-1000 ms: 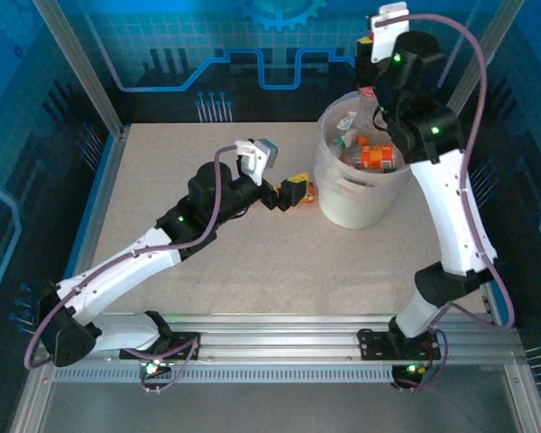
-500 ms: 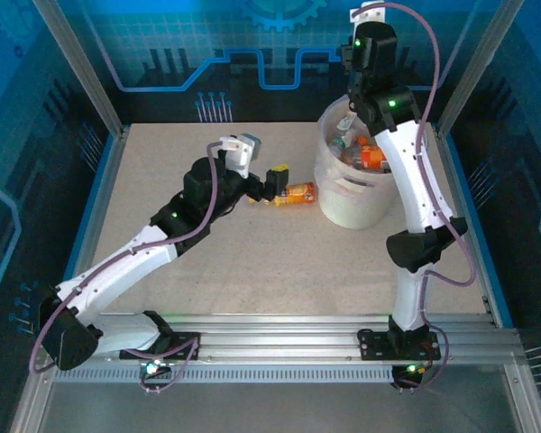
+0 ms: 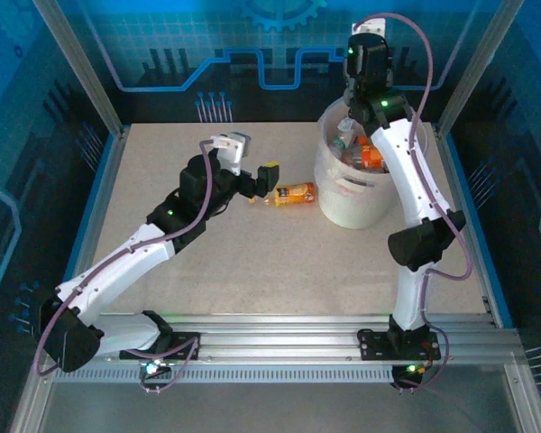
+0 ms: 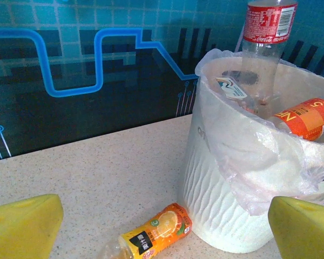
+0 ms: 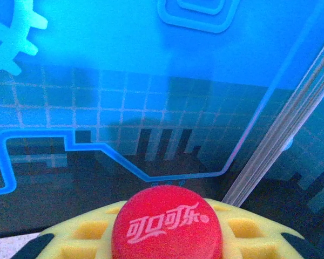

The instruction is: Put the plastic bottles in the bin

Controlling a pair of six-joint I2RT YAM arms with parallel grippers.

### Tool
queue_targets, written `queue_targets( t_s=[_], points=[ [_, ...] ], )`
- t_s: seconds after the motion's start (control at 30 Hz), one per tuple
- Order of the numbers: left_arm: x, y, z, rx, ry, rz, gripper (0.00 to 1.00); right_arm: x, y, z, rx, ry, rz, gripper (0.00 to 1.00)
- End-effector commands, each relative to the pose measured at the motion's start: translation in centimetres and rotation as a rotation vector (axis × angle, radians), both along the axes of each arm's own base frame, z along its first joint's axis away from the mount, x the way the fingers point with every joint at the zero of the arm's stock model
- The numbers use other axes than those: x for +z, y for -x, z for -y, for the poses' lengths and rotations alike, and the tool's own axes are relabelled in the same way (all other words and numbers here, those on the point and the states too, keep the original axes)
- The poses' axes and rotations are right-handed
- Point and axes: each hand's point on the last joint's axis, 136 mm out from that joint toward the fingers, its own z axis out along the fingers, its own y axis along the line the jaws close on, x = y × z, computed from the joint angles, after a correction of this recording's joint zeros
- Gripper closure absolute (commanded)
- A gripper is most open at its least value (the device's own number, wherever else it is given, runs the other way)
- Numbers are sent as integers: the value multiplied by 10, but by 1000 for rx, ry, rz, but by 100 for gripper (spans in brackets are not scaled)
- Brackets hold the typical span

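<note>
One bottle (image 3: 295, 193), at the bin's (image 3: 343, 206) 9 o'clock, remains unpicked: left gripper (image 3: 260, 183), jaws apart, retreats. Right gripper (image 5: 167, 243) clamps cola bottle (image 4: 269, 24) above bin.

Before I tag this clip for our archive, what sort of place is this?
Likely a robotics test cell: a speckled table framed by aluminium posts, blue circuit-pattern backdrop panels, and robot arms bolted to a rail at the near edge.
</note>
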Motion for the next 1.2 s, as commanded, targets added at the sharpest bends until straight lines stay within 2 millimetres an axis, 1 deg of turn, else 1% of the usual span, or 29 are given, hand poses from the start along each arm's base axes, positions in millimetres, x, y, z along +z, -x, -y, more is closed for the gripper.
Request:
queue_targets(
  t_s=[0.0, 0.07, 0.13, 0.17, 0.2, 0.27, 0.33, 0.53, 0.57, 0.6, 0.67, 0.73, 0.77, 0.87, 1.0, 1.07, 1.17],
  points=[
    [6, 4, -10, 22, 22, 10, 1, 24, 10, 8, -38, 10, 72, 100],
    [5, 5, -10, 21, 23, 8, 1, 24, 8, 7, -42, 32, 72, 100],
    [6, 5, -11, 20, 25, 9, 1, 23, 7, 6, -44, 50, 65, 92],
    [6, 5, -12, 22, 28, 10, 1, 23, 6, 7, -50, 59, 62, 91],
    [7, 6, -12, 22, 30, 12, 1, 23, 6, 8, -58, 70, 61, 90],
    [8, 7, -12, 16, 34, 15, 1, 22, 3, 10, -62, 93, 61, 94],
    [9, 9, -12, 13, 41, 19, 1, 22, -2, 8, -35, 111, 73, 94],
    [12, 10, -13, 13, 49, 26, 1, 23, -1, 6, 6, 91, 89, 85],
    [12, 10, -13, 13, 51, 26, 1, 23, -1, 5, 15, 89, 90, 83],
    [13, 10, -13, 11, 53, 27, 1, 23, -1, 4, 20, 90, 88, 78],
    [13, 11, -12, 9, 55, 27, 1, 23, 0, 4, 27, 92, 83, 68],
    [13, 11, -12, 8, 56, 25, 1, 21, 0, 3, 34, 99, 75, 56],
    [13, 11, -12, 8, 57, 26, 1, 21, 0, 3, 36, 101, 73, 54],
    [14, 11, -11, 5, 58, 27, 1, 21, 2, 4, 34, 94, 72, 54],
    [14, 12, -12, 5, 60, 28, 1, 20, 5, 4, 37, 89, 62, 56],
    [14, 12, -12, 5, 60, 29, 1, 19, 7, 4, 41, 89, 52, 60],
    [13, 11, -12, 7, 62, 26, 1, 16, 14, 4, 39, 96, 27, 70]
  ],
)
